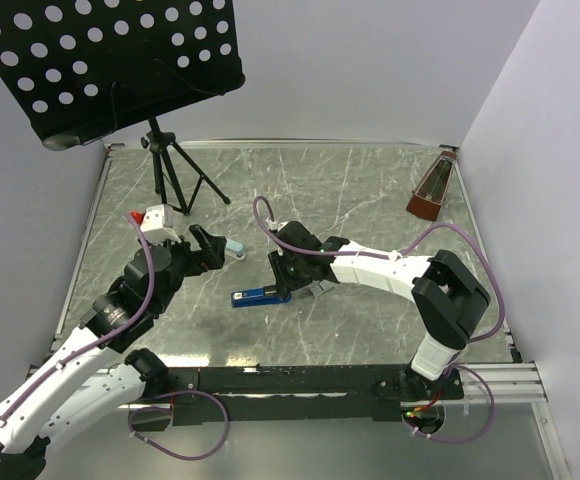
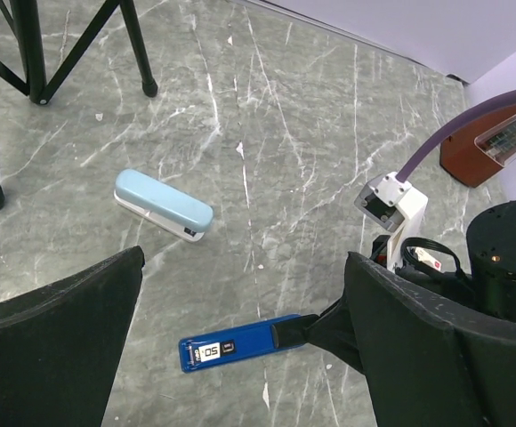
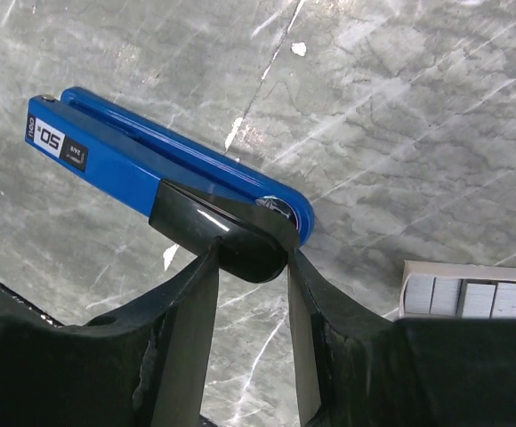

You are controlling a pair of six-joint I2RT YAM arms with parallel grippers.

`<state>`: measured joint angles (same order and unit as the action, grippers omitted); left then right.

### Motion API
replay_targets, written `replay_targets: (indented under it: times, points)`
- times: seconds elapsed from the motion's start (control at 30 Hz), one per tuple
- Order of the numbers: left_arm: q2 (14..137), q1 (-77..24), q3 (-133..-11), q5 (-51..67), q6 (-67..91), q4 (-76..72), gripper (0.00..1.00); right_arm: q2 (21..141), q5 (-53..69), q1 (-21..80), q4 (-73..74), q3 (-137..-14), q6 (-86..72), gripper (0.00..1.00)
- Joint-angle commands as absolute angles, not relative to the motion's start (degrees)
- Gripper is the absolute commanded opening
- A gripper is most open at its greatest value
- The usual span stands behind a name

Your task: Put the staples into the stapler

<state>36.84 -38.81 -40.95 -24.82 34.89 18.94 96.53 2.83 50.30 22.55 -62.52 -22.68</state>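
While the right arm stretches low to frame centre, the right gripper pinches the black front end of the stapler there. The left gripper hangs wide open at centre-left, angled down; the staples sit boxed, lower right in the right wrist view.

Slim dark blue stapler with front end inside right gripper; small whitish box of silvery staples just right of it; pale blue oblong case ahead of left gripper.
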Motion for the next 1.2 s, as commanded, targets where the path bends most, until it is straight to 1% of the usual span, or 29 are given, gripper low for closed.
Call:
replay_targets:
  times: [0.0,0.2,0.37,0.47,0.53,0.57,0.63,0.67,0.73,0.77,0.9,1.0,1.17]
  points:
    - [36.04,-38.06,-40.87,-24.52,33.75,17.84,0.99,101.42,0.09,49.92,26.98,-59.59,-22.76,0.42]
    - [35.34,-37.71,-40.61,-24.26,33.93,18.28,0.99,102.66,1.58,47.90,27.33,-58.71,-23.38,0.40]
    - [34.28,-37.62,-41.13,-24.87,33.66,18.19,0.99,96.60,1.23,48.87,27.94,-61.34,-19.52,0.41]
    - [34.19,-37.70,-42.80,-25.40,33.05,19.51,0.99,93.44,0.62,48.87,30.40,-65.64,-16.97,0.45]
    - [33.75,-37.62,-43.94,-25.75,32.52,20.12,1.00,92.64,0.53,48.96,30.85,-68.55,-14.25,0.50]
    - [33.31,-37.62,-44.73,-26.27,31.82,20.82,0.99,91.94,1.22,48.96,30.85,-69.25,-11.63,0.56]
    - [32.70,-37.62,-45.35,-27.07,31.03,21.44,0.99,91.50,2.19,49.22,30.76,-70.92,-8.89,0.62]
    - [32.09,-37.70,-45.79,-27.94,30.07,21.88,1.00,91.23,2.98,49.31,30.50,-71.28,-5.57,0.68]
    - [31.56,-37.62,-46.14,-29.26,28.14,22.15,0.99,91.23,5.35,49.83,30.32,-72.07,-2.48,0.74]
    - [30.86,-37.70,-46.23,-30.57,27.34,22.24,0.99,91.58,6.32,50.01,30.24,-72.24,0.85,0.79]
    - [28.48,-37.62,-45.18,-34.87,24.26,20.40,0.99,94.04,9.84,51.41,31.37,-74.26,8.07,0.81]
    - [25.58,-37.71,-42.81,-38.13,23.47,18.29,0.99,96.94,10.28,53.26,32.34,-76.28,12.21,0.80]
    - [20.92,-37.53,-39.03,-40.34,23.29,16.79,1.00,102.39,8.70,55.19,34.19,-79.80,16.60,0.79]
